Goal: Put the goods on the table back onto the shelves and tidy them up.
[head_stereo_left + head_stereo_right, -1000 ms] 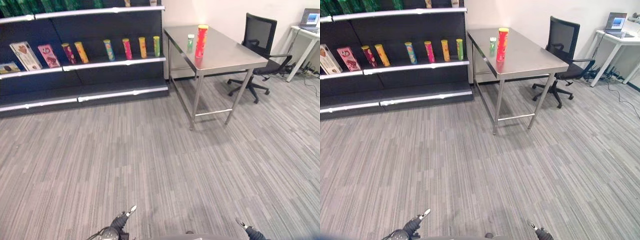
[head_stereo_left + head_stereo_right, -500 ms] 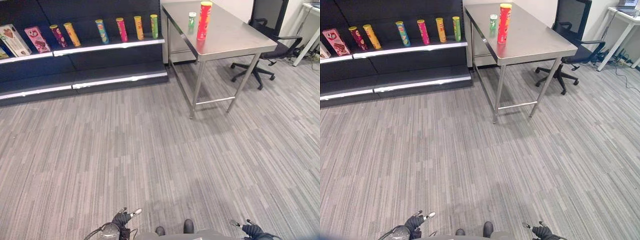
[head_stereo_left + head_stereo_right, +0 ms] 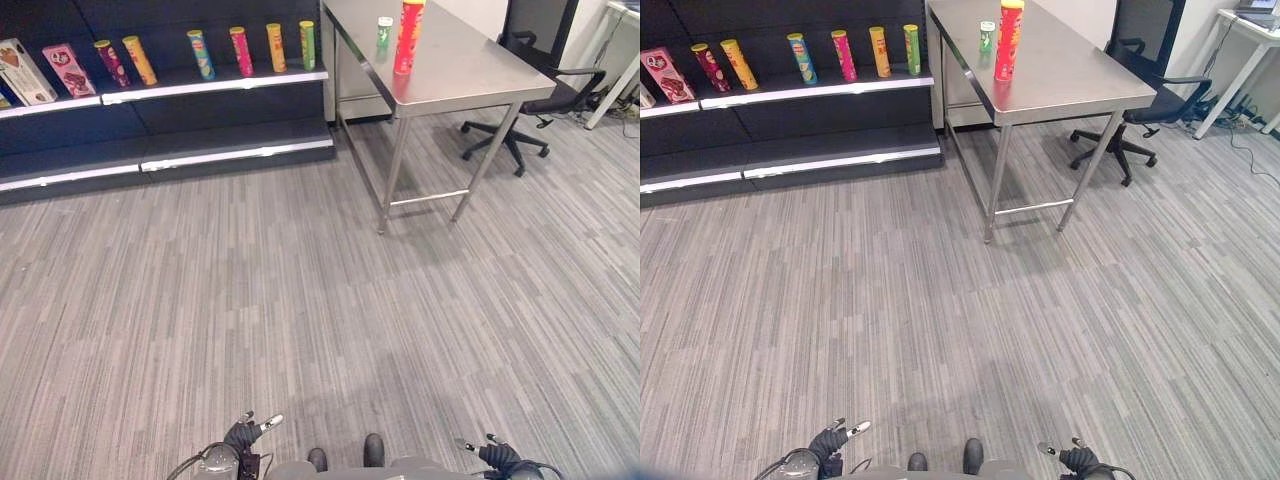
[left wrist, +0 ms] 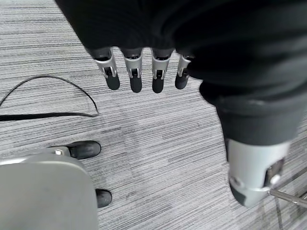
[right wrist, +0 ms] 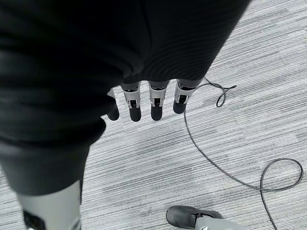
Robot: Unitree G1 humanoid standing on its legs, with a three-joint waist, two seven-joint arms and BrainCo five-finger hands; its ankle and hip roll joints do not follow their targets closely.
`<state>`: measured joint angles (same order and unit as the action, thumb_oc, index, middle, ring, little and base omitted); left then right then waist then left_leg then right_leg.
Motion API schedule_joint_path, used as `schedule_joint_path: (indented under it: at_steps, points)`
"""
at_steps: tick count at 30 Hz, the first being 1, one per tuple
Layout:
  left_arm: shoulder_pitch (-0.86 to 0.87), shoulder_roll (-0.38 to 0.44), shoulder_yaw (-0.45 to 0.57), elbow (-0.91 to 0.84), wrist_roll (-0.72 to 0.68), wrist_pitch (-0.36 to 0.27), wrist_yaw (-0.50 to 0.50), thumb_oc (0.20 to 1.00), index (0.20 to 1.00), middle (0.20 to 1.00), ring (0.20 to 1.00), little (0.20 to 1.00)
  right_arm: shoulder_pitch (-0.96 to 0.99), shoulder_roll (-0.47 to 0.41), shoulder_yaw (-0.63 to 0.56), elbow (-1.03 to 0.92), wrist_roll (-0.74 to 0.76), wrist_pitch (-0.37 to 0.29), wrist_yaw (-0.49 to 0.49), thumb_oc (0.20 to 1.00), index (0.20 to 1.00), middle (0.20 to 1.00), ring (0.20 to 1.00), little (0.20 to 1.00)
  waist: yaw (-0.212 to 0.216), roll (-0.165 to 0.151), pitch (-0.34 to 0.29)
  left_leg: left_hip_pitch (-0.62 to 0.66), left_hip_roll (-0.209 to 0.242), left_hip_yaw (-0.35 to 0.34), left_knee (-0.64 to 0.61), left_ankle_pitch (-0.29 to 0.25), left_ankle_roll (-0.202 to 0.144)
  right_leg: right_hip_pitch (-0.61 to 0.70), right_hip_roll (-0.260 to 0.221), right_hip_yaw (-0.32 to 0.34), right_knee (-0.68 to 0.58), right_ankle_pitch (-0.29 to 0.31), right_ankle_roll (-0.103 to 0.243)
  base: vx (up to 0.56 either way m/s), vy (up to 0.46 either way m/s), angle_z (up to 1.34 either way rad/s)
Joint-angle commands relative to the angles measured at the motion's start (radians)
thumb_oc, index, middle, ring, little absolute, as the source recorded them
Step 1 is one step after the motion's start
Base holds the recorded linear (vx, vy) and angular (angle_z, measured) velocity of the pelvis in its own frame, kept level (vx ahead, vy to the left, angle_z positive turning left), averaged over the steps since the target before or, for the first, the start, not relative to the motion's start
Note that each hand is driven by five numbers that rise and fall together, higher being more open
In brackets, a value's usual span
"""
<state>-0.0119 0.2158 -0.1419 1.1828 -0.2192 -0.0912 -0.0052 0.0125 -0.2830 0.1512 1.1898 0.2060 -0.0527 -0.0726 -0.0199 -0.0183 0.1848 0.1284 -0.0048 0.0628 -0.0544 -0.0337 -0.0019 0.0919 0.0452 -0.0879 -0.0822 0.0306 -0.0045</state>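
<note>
A tall red can (image 3: 406,38) and a small green can (image 3: 385,31) stand on the steel table (image 3: 470,75) at the far right. To its left is the dark shelf unit (image 3: 230,155), its upper shelf carrying a row of several coloured cans (image 3: 240,50) and boxes (image 3: 70,70). Both hands hang low, far from the table. My left hand (image 3: 245,435) is open, its fingers (image 4: 135,76) straight over the floor and holding nothing. My right hand (image 3: 495,455) is open too, its fingers (image 5: 152,103) straight and empty.
A black office chair (image 3: 540,70) stands behind the table on the right, with a white desk (image 3: 625,10) past it. Grey striped floor (image 3: 300,280) stretches from me to the shelves and the table legs (image 3: 392,190).
The whole picture has shifted, so the camera has tipped down. Shelves and table now sit higher in view. Both hands still hang low and open.
</note>
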Motion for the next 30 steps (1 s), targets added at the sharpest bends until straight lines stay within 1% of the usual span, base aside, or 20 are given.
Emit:
schedule_joint_path:
  at_steps: [1,3,4,5,7,9,11,13,15,18,20,21,22,23,24,26,27,28,29,30]
  points:
    - [-0.064,0.023,-0.036,-0.001,-0.034,-0.026,-0.031,1.0,1.0,1.0,1.0,1.0,-0.024,-0.051,0.071,-0.024,-0.05,-0.015,0.015,1.0,1.0,1.0,1.0,1.0,-0.001,-0.01,0.007,-0.087,0.078,-0.001,0.188,-0.038,-0.099,-0.042,-0.028,0.052,0.176,-0.165,0.102,0.02,-0.108,0.0]
    - [-0.067,0.023,-0.034,-0.005,-0.045,-0.026,-0.03,1.0,1.0,1.0,1.0,1.0,-0.023,-0.055,0.073,-0.029,-0.051,-0.017,0.017,1.0,1.0,1.0,1.0,1.0,0.001,-0.013,0.015,-0.109,0.075,-0.004,0.231,-0.042,-0.1,-0.042,-0.027,0.054,0.182,-0.167,0.098,0.01,-0.095,0.02]
    - [-0.076,0.023,-0.034,-0.013,-0.058,-0.028,-0.025,1.0,1.0,1.0,1.0,1.0,-0.023,-0.064,0.076,-0.027,-0.055,-0.016,0.016,1.0,1.0,1.0,1.0,1.0,0.006,-0.023,0.041,-0.172,0.078,-0.016,0.357,-0.018,-0.101,-0.039,-0.027,0.056,0.195,-0.172,0.083,0.03,-0.102,0.06]
    - [-0.078,0.02,-0.036,-0.015,-0.061,-0.028,-0.024,1.0,1.0,1.0,1.0,1.0,-0.023,-0.065,0.075,-0.023,-0.054,-0.014,0.015,1.0,1.0,1.0,1.0,1.0,0.008,-0.025,0.046,-0.197,0.08,-0.017,0.399,-0.005,-0.097,-0.037,-0.028,0.053,0.198,-0.175,0.077,0.03,-0.102,0.12]
    - [-0.078,0.017,-0.041,-0.026,-0.068,-0.029,-0.02,1.0,1.0,1.0,1.0,1.0,-0.024,-0.076,0.07,-0.018,-0.051,-0.01,0.012,1.0,1.0,1.0,1.0,1.0,0.013,-0.025,0.053,-0.249,0.071,-0.019,0.417,0.004,-0.083,-0.024,-0.035,0.045,0.194,-0.182,0.075,0.12,-0.037,0.03]
    - [-0.073,0.017,-0.042,-0.022,-0.062,-0.03,-0.018,1.0,1.0,1.0,1.0,1.0,-0.027,-0.082,0.062,-0.017,-0.05,-0.008,0.013,1.0,1.0,1.0,1.0,1.0,0.02,-0.025,0.044,-0.283,0.065,-0.006,0.366,-0.007,-0.08,-0.009,-0.044,0.044,0.184,-0.196,0.083,0.22,0.014,-0.09]
    - [-0.067,0.015,-0.042,-0.008,-0.049,-0.029,-0.017,1.0,1.0,1.0,1.0,1.0,-0.034,-0.091,0.063,-0.025,-0.05,-0.01,0.012,1.0,1.0,1.0,1.0,1.0,0.036,-0.016,0.039,-0.341,0.083,0.009,0.275,0.066,-0.096,0.021,-0.041,0.04,0.165,-0.217,0.09,0.26,0.064,0.03]
    - [-0.058,0.016,-0.037,-0.005,-0.044,-0.029,-0.017,1.0,1.0,1.0,1.0,1.0,-0.041,-0.095,0.065,-0.027,-0.05,-0.012,0.009,1.0,1.0,1.0,1.0,1.0,0.056,0.0,0.038,-0.363,0.093,0.025,0.154,0.115,-0.108,0.05,-0.032,0.052,0.158,-0.243,0.091,0.31,0.078,0.08]
    - [-0.048,0.012,-0.028,0.001,-0.044,-0.028,-0.016,1.0,1.0,1.0,1.0,1.0,-0.046,-0.096,0.065,-0.024,-0.056,-0.015,0.005,1.0,1.0,1.0,1.0,1.0,0.073,0.008,0.032,-0.398,0.099,0.037,0.075,0.141,-0.126,0.098,-0.034,0.065,0.142,-0.267,0.096,0.39,0.099,-0.09]
    - [-0.036,0.007,-0.016,0.012,-0.042,-0.026,-0.014,1.0,1.0,1.0,1.0,1.0,-0.05,-0.095,0.063,-0.023,-0.06,-0.015,0.006,1.0,1.0,1.0,1.0,1.0,0.082,0.009,0.025,-0.417,0.107,0.078,0.052,0.169,-0.138,0.152,-0.044,0.085,0.128,-0.295,0.102,0.38,0.138,-0.22]
    - [-0.025,0.001,-0.002,0.042,-0.021,-0.021,-0.011,1.0,1.0,1.0,1.0,1.0,-0.046,-0.08,0.069,-0.029,-0.084,-0.01,0.017,1.0,1.0,1.0,1.0,1.0,0.093,0.019,-0.008,-0.396,0.12,0.093,0.031,0.229,-0.14,0.191,-0.078,0.105,0.126,-0.316,0.133,0.46,0.225,-0.37]
    - [-0.025,0.001,-0.002,0.042,-0.02,-0.021,-0.011,1.0,1.0,1.0,1.0,1.0,-0.046,-0.08,0.069,-0.029,-0.084,-0.01,0.017,1.0,1.0,1.0,1.0,1.0,0.092,0.017,-0.008,-0.394,0.118,0.093,0.029,0.23,-0.14,0.191,-0.08,0.104,0.127,-0.317,0.133,0.42,0.217,-0.34]
    - [-0.035,0.003,-0.004,0.04,-0.012,-0.02,-0.008,1.0,1.0,1.0,1.0,1.0,-0.051,-0.075,0.072,-0.027,-0.094,-0.006,0.018,1.0,1.0,1.0,1.0,1.0,0.095,0.007,-0.027,-0.393,0.102,0.097,0.057,0.234,-0.13,0.183,-0.123,0.101,0.14,-0.302,0.153,0.41,0.199,-0.33]
    - [-0.037,0.004,-0.007,0.042,-0.004,-0.02,-0.01,1.0,1.0,1.0,1.0,1.0,-0.053,-0.071,0.071,-0.02,-0.101,-0.005,0.021,1.0,1.0,1.0,1.0,1.0,0.096,0.0,-0.039,-0.387,0.091,0.096,0.064,0.22,-0.125,0.18,-0.143,0.099,0.151,-0.288,0.168,0.57,0.275,-0.38]
    - [-0.046,0.008,-0.016,0.037,0.003,-0.022,-0.007,1.0,1.0,1.0,1.0,1.0,-0.055,-0.067,0.077,-0.014,-0.108,-0.002,0.026,1.0,1.0,1.0,1.0,1.0,0.097,-0.016,-0.049,-0.38,0.071,0.103,0.082,0.198,-0.116,0.172,-0.178,0.1,0.178,-0.238,0.192,0.42,0.196,-0.2]
    - [-0.065,0.025,-0.029,0.016,0.012,-0.021,-0.013,1.0,1.0,1.0,1.0,1.0,-0.057,-0.068,0.085,-0.01,-0.123,0.005,0.033,1.0,1.0,1.0,1.0,1.0,0.099,-0.037,-0.05,-0.361,0.034,0.102,0.103,0.154,-0.087,0.118,-0.222,0.131,0.294,-0.098,0.214,0.34,0.189,-0.07]
    - [-0.075,0.03,-0.033,0.008,0.014,-0.019,-0.017,1.0,1.0,1.0,1.0,1.0,-0.061,-0.07,0.085,-0.011,-0.124,0.005,0.033,1.0,1.0,1.0,1.0,1.0,0.099,-0.04,-0.045,-0.355,0.017,0.099,0.115,0.131,-0.066,0.083,-0.235,0.151,0.379,-0.02,0.218,0.2,0.134,-0.01]
    - [-0.075,0.03,-0.033,0.008,0.014,-0.019,-0.017,1.0,1.0,1.0,1.0,1.0,-0.061,-0.07,0.085,-0.011,-0.124,0.005,0.033,1.0,1.0,1.0,1.0,1.0,0.1,-0.04,-0.045,-0.355,0.018,0.099,0.115,0.131,-0.066,0.082,-0.235,0.151,0.379,-0.02,0.218,0.26,0.209,0.15]
    - [-0.092,0.041,-0.04,0.005,0.015,-0.018,-0.01,1.0,1.0,1.0,1.0,1.0,-0.079,-0.075,0.076,-0.02,-0.109,0.006,0.026,1.0,1.0,1.0,1.0,1.0,0.09,-0.032,-0.026,-0.324,0.002,0.095,0.127,0.094,-0.037,0.009,-0.244,0.162,0.527,0.101,0.198,0.25,0.211,0.19]
    - [-0.095,0.045,-0.044,0.002,0.013,-0.019,-0.008,1.0,1.0,1.0,1.0,1.0,-0.082,-0.072,0.071,-0.027,-0.102,0.005,0.022,1.0,1.0,1.0,1.0,1.0,0.083,-0.024,-0.017,-0.301,0.0,0.093,0.126,0.081,-0.026,-0.032,-0.247,0.163,0.598,0.133,0.183,0.33,0.258,0.23]
